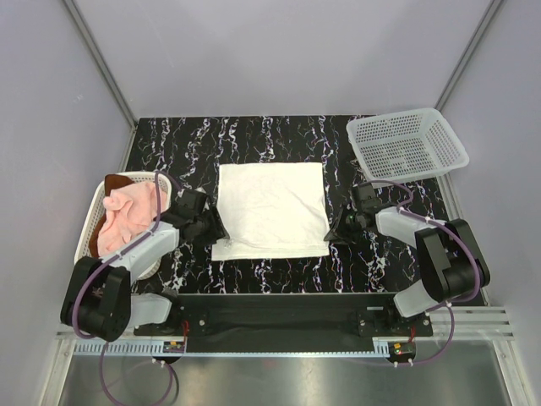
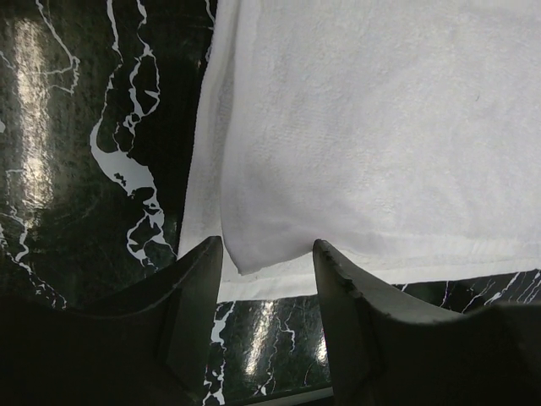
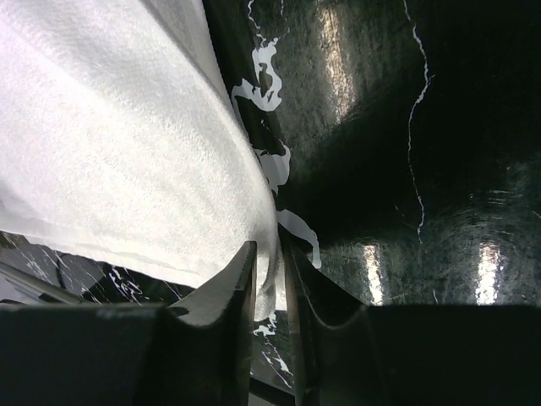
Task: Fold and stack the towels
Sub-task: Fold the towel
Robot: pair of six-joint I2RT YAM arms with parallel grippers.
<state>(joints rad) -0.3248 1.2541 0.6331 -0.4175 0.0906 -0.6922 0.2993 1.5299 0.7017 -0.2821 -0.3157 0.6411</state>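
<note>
Closest to me, at the near edge of the table [image 1: 169,148], the two arms reach inward from their bases, one to each side of the white towel [image 1: 272,207]. The towel lies flat in the middle of the black marbled top. It is doubled over, with the upper layer sitting a little inside the lower one along the near and left edges. The left gripper [image 1: 221,229] is at the towel's near-left corner. From its own camera the left gripper [image 2: 269,251] has its jaws standing well apart and nothing between them. The folded corner of the white towel [image 2: 380,127] shows just beyond the tips and is not gripped. The right gripper [image 1: 333,230] sits at the towel's near-right corner. In its wrist view the right gripper [image 3: 269,249] has its jaws drawn close, leaving only a narrow slot, and the rolled edge of the white towel [image 3: 110,152] runs down into that slot. I cannot tell whether the fingers [image 3: 237,283] actually pinch the cloth or merely stand on either side of it. Off to the left, beside the left arm, a white mesh basket [image 1: 84,230] holds the pink towel [image 1: 127,216], crumpled in a heap. The brown towel [image 1: 117,184] is tucked behind it against the basket's far end, with only a dark strip showing. Farthest away, at the far right corner of the table, stands a second mesh basket [image 1: 404,150], tilted a little askew to the table's edges and well apart from the towel.
</note>
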